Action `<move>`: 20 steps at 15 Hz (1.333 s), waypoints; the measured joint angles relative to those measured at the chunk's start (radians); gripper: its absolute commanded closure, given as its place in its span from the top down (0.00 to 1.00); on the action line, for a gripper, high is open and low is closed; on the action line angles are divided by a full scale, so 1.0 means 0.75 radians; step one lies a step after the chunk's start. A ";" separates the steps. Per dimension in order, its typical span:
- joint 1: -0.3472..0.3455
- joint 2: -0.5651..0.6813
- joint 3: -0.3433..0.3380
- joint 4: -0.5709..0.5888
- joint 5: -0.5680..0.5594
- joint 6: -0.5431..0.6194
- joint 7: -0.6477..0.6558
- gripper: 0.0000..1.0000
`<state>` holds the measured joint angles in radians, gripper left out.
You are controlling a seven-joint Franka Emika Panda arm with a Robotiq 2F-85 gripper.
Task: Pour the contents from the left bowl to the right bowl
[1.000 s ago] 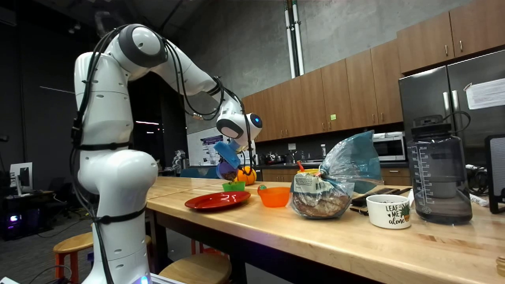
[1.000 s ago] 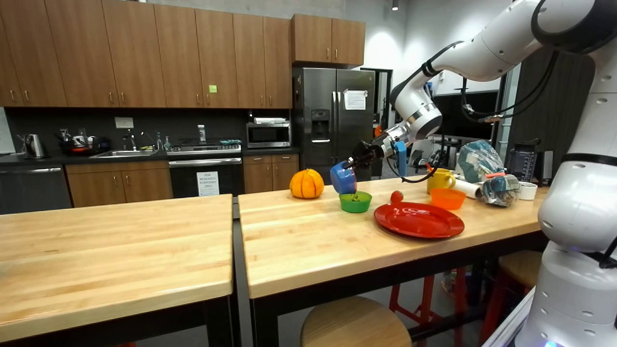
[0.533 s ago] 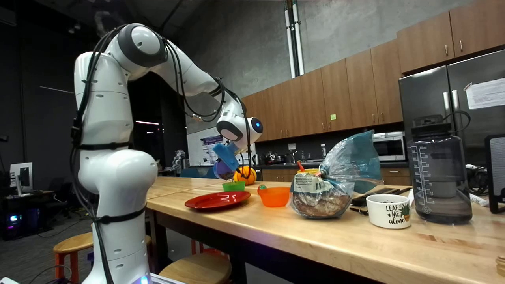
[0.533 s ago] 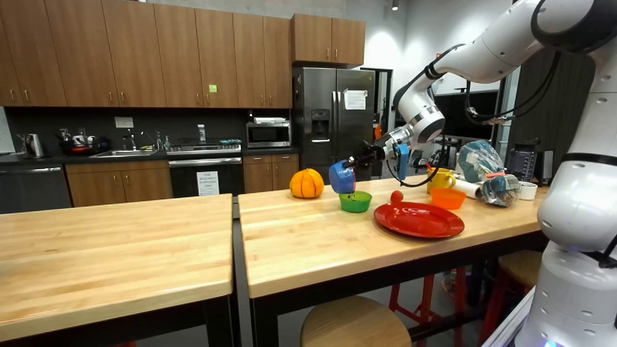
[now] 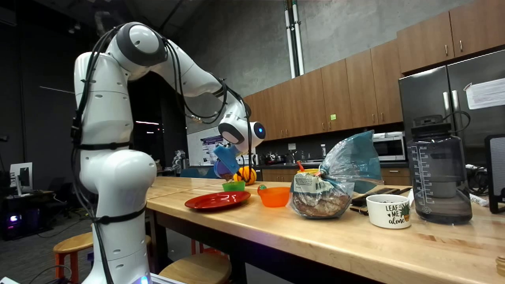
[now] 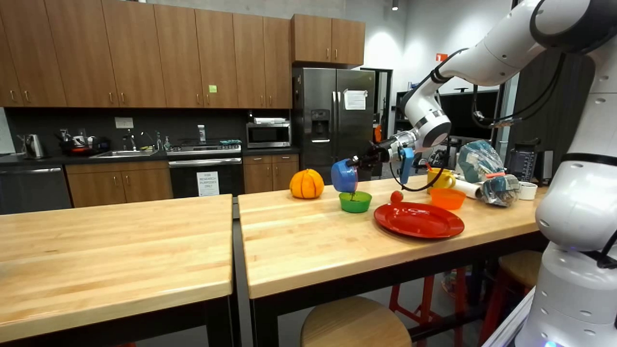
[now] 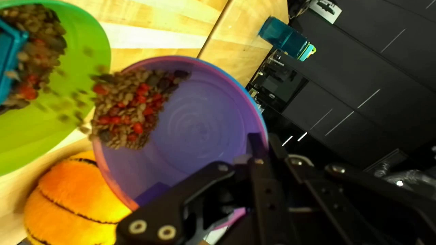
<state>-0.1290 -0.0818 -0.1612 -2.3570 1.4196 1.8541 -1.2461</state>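
My gripper [image 7: 265, 139] is shut on the rim of the left bowl, a small purple-blue bowl [image 7: 201, 119]. One finger is inside the rim and one outside. The left bowl is steeply tilted in the air, and it also shows in both exterior views [image 5: 221, 169] [image 6: 343, 177]. A dry mix with red bits [image 7: 136, 109] lies heaped at its low side and spills over the lip. Loose pieces fall into the green bowl [image 7: 34, 136], the right bowl, just below on the table [image 6: 355, 204]. More of the mix [image 7: 41, 58] lies in it. A blue part at the left edge covers some of this.
An orange pumpkin [image 6: 307, 183] stands close beside the green bowl. A red plate [image 6: 418, 220], a strawberry [image 6: 396, 196], an orange bowl [image 6: 447, 198] and a yellow mug [image 6: 440, 179] stand nearer the arm's base. A bagged item [image 5: 323, 197] stands beyond the orange bowl.
The wrist has shifted slightly to the right in both exterior views. The left bowl stays above the green bowl and looks turned a little further. Pieces fall from it in the earlier frames too.
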 measured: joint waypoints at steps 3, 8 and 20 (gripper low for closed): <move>-0.014 0.000 -0.012 -0.021 0.024 -0.030 -0.036 0.02; -0.037 0.000 -0.030 -0.052 0.060 -0.095 -0.093 0.02; -0.070 -0.001 -0.060 -0.092 0.139 -0.234 -0.202 0.02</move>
<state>-0.1819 -0.0823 -0.2061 -2.4257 1.5238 1.6784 -1.3979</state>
